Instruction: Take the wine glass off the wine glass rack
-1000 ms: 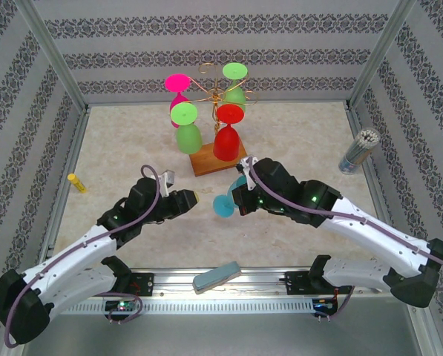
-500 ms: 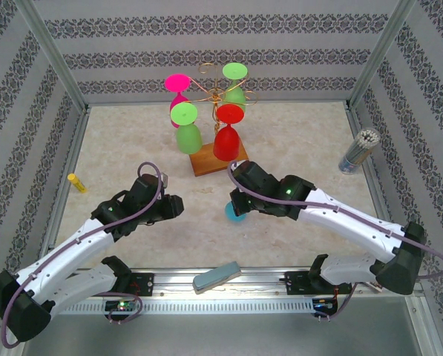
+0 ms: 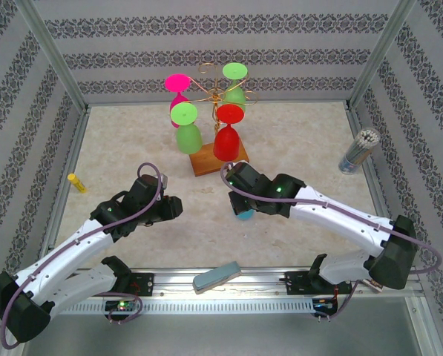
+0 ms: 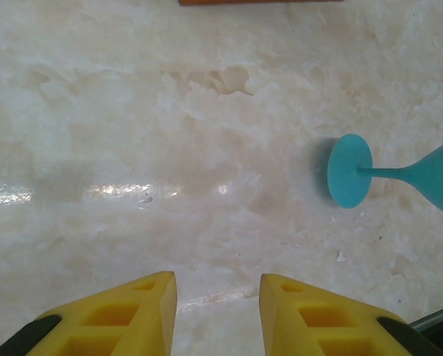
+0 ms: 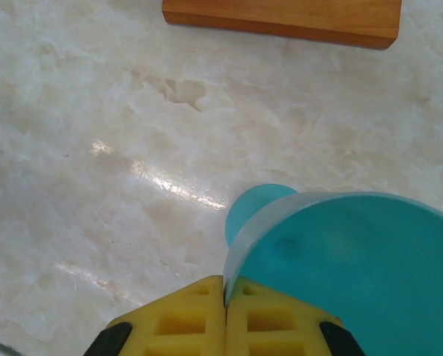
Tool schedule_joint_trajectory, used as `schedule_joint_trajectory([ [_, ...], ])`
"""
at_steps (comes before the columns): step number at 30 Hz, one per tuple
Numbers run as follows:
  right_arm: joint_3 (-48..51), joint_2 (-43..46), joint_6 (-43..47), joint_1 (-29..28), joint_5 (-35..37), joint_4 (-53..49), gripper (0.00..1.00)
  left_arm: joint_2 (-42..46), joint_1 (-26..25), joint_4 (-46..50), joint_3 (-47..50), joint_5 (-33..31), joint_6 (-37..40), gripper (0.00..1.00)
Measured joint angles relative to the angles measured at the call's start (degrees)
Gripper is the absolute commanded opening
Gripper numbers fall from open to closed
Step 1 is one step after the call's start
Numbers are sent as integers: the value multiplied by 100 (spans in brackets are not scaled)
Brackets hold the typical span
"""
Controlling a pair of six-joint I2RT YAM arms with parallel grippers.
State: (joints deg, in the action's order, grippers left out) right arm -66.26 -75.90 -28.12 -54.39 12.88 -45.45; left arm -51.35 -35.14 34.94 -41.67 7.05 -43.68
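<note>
**The blue wine glass [image 4: 351, 180] is off the wine glass rack [image 3: 205, 162]**

The left gripper [image 4: 217, 311] is spread, nothing held. The glass is tipped sideways low over the table [image 3: 303, 141], in front of the rack. Its rim is pinched by the right gripper [image 5: 225, 293].

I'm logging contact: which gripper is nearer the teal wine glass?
Right. The right gripper is shut on the rim of the teal wine glass. The left gripper is open and empty.
</note>
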Motion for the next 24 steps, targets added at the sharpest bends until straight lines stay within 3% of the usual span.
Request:
schedule_joint_trajectory([
  [17, 0, -315, 153, 240, 37, 114, 0, -83, 0, -114, 2, 44, 0, 36],
  [22, 0, -396, 173, 293, 33, 181, 2, -136, 0, -120, 2, 44, 0, 36],
  [24, -2, -404, 192, 319, 33, 201, 7, -142, 0, -129, 2, 44, 0, 36],
])
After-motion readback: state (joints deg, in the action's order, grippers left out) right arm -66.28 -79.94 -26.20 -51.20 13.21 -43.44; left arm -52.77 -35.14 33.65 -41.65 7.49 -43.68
